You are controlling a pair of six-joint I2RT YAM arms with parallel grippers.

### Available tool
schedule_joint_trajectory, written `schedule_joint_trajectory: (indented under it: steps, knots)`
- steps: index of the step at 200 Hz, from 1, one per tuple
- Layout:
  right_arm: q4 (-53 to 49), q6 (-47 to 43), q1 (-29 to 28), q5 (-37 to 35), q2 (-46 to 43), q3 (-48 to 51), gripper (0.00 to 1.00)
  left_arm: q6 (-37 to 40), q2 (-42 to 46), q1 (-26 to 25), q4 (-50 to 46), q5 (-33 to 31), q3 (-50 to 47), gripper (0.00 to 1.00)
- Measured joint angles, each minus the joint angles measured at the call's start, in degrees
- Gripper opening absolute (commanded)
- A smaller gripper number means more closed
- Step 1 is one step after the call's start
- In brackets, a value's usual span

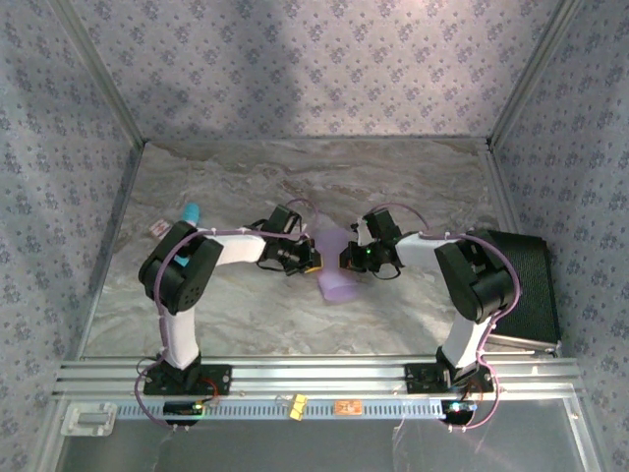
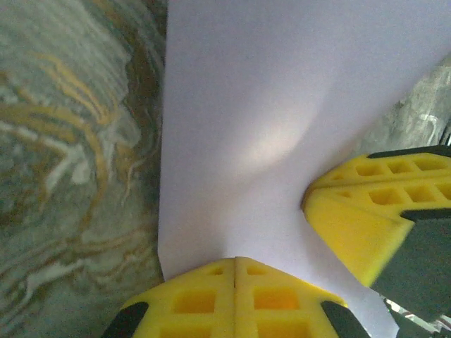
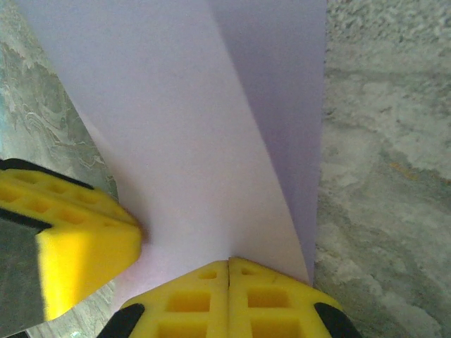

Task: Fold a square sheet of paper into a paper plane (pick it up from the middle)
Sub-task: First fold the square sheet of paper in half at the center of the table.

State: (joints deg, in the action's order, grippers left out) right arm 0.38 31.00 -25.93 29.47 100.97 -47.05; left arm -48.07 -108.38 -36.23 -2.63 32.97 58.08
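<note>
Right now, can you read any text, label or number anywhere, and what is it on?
None can be read.
Orange tag on the front rail: too small to read.
Small card at the left edge of the table: blurred.
Lavender sheet of paper: blank where visible.

Paper sheet (image 2: 268, 127): runs off the frame at 12 o'clock in both wrist views. Its near edge vanishes between the pressed-together fingertips of the left hand (image 2: 235, 264) and of the right hand (image 3: 227, 264).
Sheet outline, top view: both hands cover its 9 and 3 o'clock sides, so the shape cannot be told.
Opposite hand: cut off and blurred at 3 o'clock in the left wrist view and at 9 o'clock in the right wrist view.
Teal object (image 1: 193, 210): too small to identify, partly behind the left arm.
Black case (image 1: 526, 280): its 9 o'clock side is hidden by the right arm.
</note>
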Motion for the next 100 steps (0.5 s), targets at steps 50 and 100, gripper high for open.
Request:
schedule_joint_trajectory:
  steps: [50,100]
  knots:
    - [-0.02,0.02,-0.02,-0.11,-0.09,0.04,0.0,-3.21,1.77,-1.68,0.39,0.79,0.31,0.0]
    - [0.42,0.04,0.09,-0.09,-0.33,0.55,0.0,-4.11,1.22,-1.77,1.49,0.0,-2.67,0.0]
